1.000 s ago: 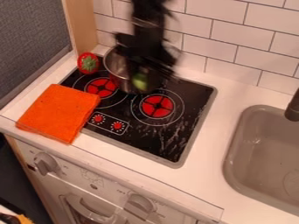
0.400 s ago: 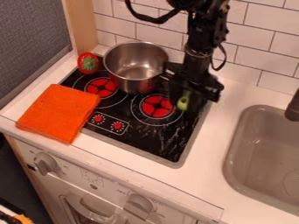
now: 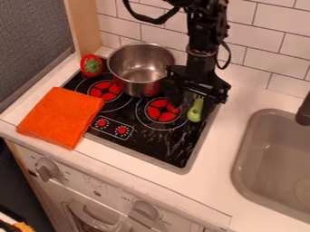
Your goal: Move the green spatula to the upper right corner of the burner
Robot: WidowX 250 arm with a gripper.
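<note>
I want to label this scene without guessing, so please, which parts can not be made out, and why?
- Green spatula, upper end: camera view, hidden by the tool.
- Grip on it: camera view, dark tool against dark stovetop.
- Stovetop's upper right corner: camera view, behind the tool.
- Sink, right side: camera view, cut off by the right edge.
- Faucet, rest of it: camera view, same edge.

White brick-tiled wall (image 3: 254,43); grey panel (image 3: 33,41) (wood-edged) at left.
</note>
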